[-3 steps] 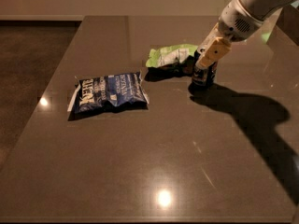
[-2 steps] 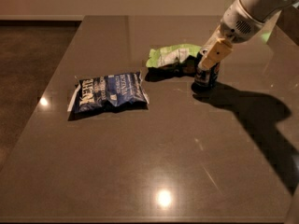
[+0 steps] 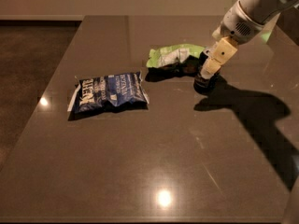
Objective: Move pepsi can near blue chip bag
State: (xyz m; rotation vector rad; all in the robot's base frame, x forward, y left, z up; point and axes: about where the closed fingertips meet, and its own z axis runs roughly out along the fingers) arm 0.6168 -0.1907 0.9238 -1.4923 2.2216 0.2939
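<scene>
Jaws of your gripper [image 3: 209, 73] sat at the top of the pepsi can [image 3: 205, 84], right of centre; whether they'd clenched, you couldn't tell. The can had crept slightly rightward, so the blue chip bag [image 3: 110, 92] lay well apart, left of centre.

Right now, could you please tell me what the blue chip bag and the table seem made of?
The blue chip bag: probably thin glossy plastic film, judging by its crinkles. The table: smooth, polished surface, maybe stone or laminate; it mirrors light spots. The hand is at the pepsi can.
</scene>
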